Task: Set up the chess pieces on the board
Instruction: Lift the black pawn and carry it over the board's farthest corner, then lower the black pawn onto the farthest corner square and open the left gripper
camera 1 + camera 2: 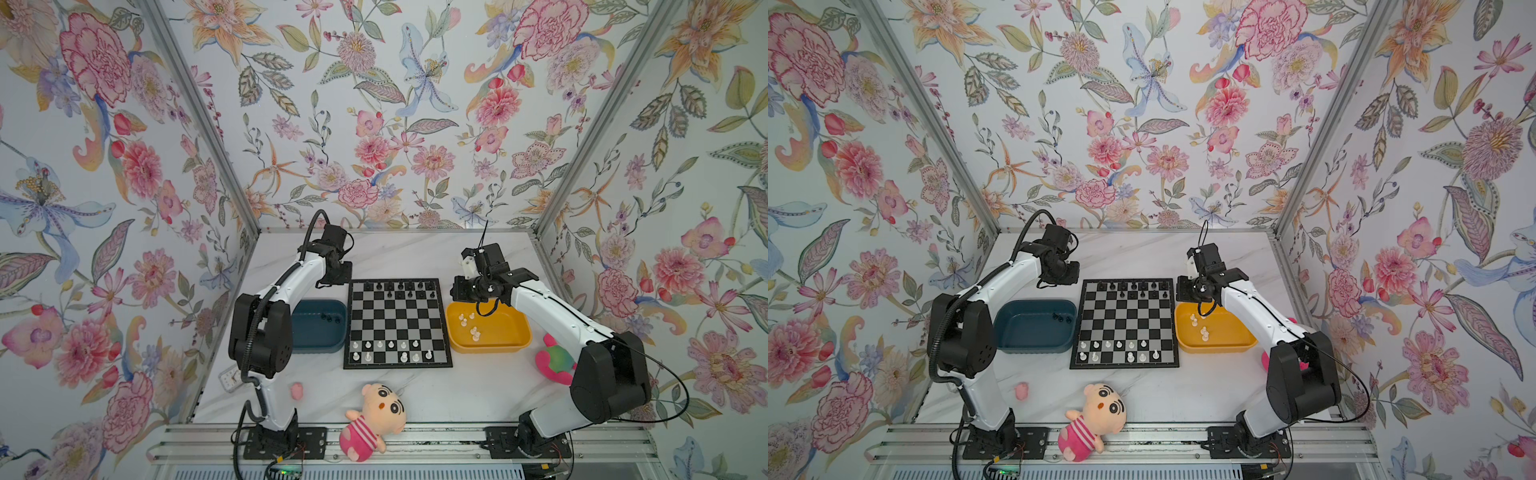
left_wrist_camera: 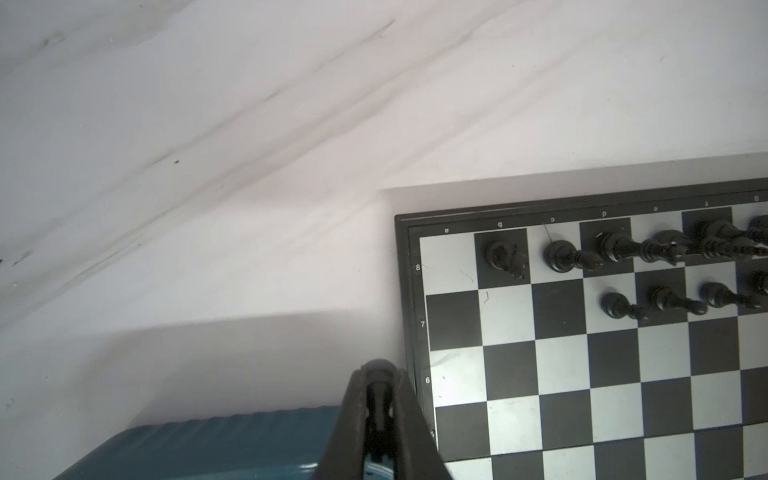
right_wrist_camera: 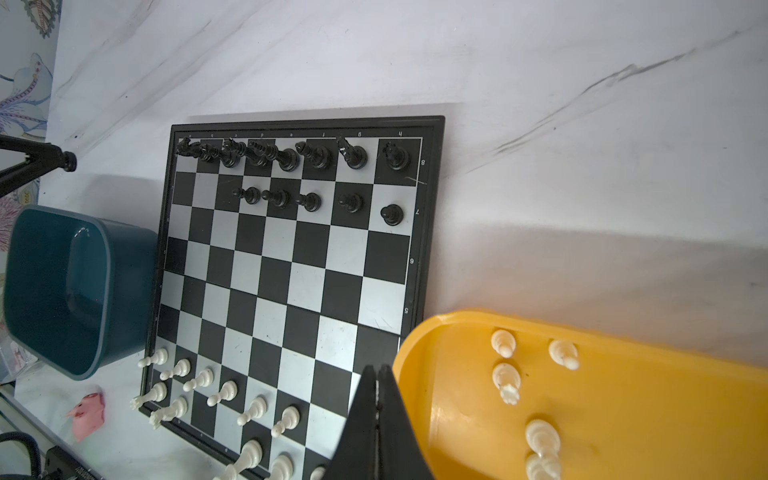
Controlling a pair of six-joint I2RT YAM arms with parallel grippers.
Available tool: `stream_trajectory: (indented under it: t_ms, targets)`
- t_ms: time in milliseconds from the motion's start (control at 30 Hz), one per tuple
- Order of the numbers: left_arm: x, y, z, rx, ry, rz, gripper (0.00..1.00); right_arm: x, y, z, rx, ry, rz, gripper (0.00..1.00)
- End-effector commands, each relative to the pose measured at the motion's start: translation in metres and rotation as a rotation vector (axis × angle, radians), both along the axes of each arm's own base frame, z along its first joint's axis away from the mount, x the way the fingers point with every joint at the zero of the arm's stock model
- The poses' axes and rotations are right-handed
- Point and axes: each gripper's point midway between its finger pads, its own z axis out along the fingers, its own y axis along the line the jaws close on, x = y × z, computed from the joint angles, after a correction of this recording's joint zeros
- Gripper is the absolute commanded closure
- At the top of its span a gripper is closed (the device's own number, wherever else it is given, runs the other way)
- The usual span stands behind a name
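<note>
The board (image 1: 397,324) lies mid-table, with black chess pieces (image 1: 399,286) on its two far rows and white ones (image 1: 390,349) on its two near rows. My left gripper (image 2: 378,374) hovers beside the board's far left corner, above the blue tray's (image 2: 208,440) end, shut on a black round-headed piece (image 2: 378,365). My right gripper (image 3: 377,370) is shut with nothing between its fingers, over the gap between the board (image 3: 291,270) and the yellow tray (image 3: 623,436). Several white pieces (image 3: 505,380) lie in that tray. Three black pieces (image 1: 328,318) lie in the blue tray (image 1: 318,340).
A plush doll (image 1: 372,419) lies at the table's front edge. A pink-green plush (image 1: 555,361) sits front right by my right arm. A small pink toy (image 1: 296,390) and a little clock (image 1: 230,376) are front left. Floral walls close three sides.
</note>
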Motion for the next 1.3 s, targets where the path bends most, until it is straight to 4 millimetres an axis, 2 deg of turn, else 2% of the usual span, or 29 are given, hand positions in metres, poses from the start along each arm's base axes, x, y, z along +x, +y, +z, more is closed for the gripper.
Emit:
stream_trajectory:
  t_ms: [0,167,433,1267]
  targets:
    - [0.012,-0.019,-0.002,-0.010,-0.008,-0.055,1.00,-0.003,-0.006,0.005,-0.002,-0.005,-0.023,0.93]
    - [0.022,-0.037,-0.017,-0.015,0.013,-0.087,1.00,-0.004,-0.011,0.006,-0.007,-0.006,-0.033,0.93]
    - [0.026,-0.048,-0.035,-0.024,0.035,-0.102,1.00,-0.004,-0.015,0.007,-0.011,-0.001,-0.042,0.93]
    - [0.019,-0.046,-0.063,0.000,0.080,-0.106,1.00,-0.010,-0.018,0.002,-0.015,0.010,-0.053,0.93]
